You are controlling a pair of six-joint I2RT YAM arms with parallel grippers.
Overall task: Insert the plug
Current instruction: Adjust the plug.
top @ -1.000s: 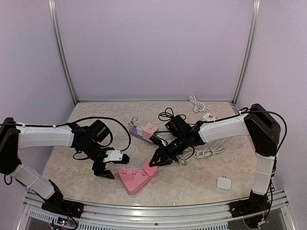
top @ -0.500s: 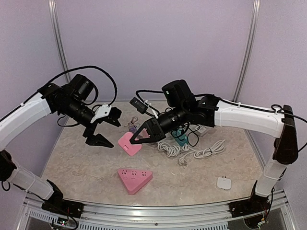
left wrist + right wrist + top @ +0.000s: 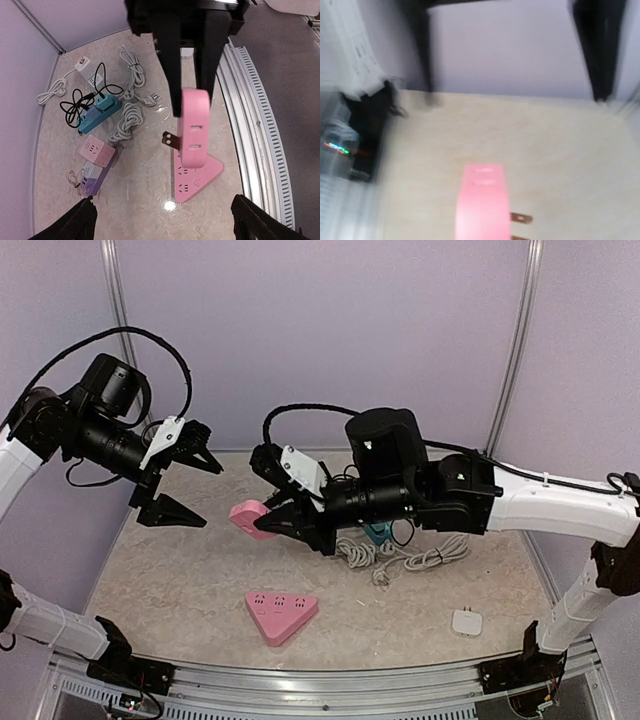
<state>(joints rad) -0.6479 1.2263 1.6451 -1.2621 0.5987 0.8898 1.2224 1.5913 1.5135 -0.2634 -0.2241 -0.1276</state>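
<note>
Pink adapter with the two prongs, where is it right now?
In the top view the pink adapter is in the air left of centre, clamped in the right arm's jaws, with the pink triangular power strip lying below it, nearer the arm bases.

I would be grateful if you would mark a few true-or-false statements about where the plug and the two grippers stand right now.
1. The right gripper is shut on the pink flat plug adapter, held in the air. True.
2. The left gripper grips the pink triangular power strip. False: it is open and empty, and the strip lies on the table.
3. The adapter's metal prongs are seated in the strip. False: they are bare, above it.
4. A small white square charger lies near the right arm's base. True.
</note>
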